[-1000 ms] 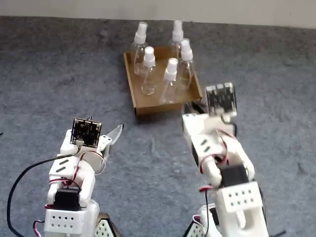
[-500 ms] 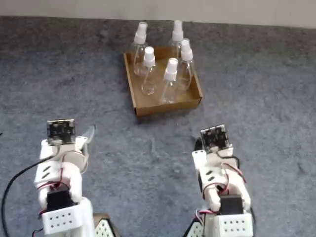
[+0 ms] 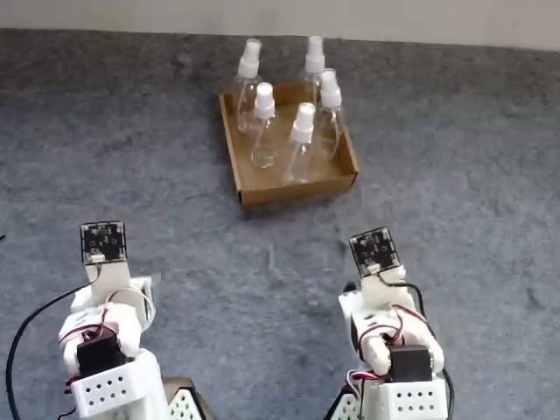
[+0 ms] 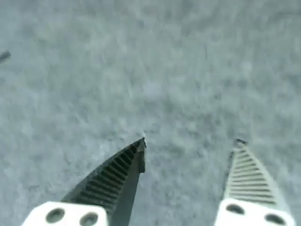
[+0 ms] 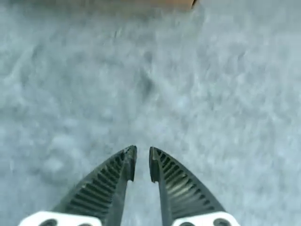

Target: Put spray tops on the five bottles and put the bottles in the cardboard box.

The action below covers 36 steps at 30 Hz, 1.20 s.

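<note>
Five bottles (image 3: 302,144), clear with white spray tops (image 3: 303,118), stand upright inside the shallow cardboard box (image 3: 297,186) on grey carpet (image 3: 455,175), per the high view. Wrist views: left gripper (image 4: 190,143), ribbed tapered fingers (image 4: 117,174) well apart; right gripper (image 5: 142,155), fingers nearly together.

I count five clear bottles (image 3: 262,144), five white spray tops (image 3: 264,101), one on each bottle, and one cardboard box (image 3: 297,188). My own arms (image 3: 105,341) on the carpet make two.
</note>
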Motion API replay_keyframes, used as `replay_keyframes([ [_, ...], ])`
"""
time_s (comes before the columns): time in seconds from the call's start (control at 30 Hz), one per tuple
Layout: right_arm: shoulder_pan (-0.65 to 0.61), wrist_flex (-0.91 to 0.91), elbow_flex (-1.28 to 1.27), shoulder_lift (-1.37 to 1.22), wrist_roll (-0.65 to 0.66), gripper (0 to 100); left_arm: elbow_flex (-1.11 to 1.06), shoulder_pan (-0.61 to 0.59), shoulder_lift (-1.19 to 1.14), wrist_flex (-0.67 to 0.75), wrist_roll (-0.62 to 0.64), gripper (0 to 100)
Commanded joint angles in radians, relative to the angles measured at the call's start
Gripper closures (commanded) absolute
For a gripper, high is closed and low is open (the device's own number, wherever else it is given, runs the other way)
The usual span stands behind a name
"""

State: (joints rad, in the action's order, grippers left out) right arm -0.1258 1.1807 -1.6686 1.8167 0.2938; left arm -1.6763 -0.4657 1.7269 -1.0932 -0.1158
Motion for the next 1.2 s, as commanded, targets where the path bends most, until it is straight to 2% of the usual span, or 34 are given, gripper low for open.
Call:
replay_keyframes([
  [0.0,0.03,0.07,-0.162,0.012,0.009,97.5,-0.024,-0.013,0.004,-0.081,-0.115,100],
  [0.1,0.038,0.07,-0.162,0.012,0.009,97.5,-0.024,-0.024,0.013,-0.138,-0.207,92],
  [0.23,0.038,0.07,-0.162,0.012,0.009,97.5,-0.024,-0.028,0.013,-0.147,-0.272,87],
  [0.8,0.038,0.07,-0.162,0.012,0.009,97.5,-0.024,-0.021,0.013,-0.149,-0.272,87],
  [0.87,0.038,0.07,-0.162,0.012,0.009,97.5,-0.024,0.038,0.013,-0.149,-0.272,87],
  [1.03,0.038,0.07,-0.162,0.012,0.009,97.5,-0.024,0.297,0.013,-0.149,-0.272,87],
  [1.17,0.038,0.07,-0.162,0.012,0.009,97.5,-0.024,0.409,0.013,-0.149,-0.272,87],
])
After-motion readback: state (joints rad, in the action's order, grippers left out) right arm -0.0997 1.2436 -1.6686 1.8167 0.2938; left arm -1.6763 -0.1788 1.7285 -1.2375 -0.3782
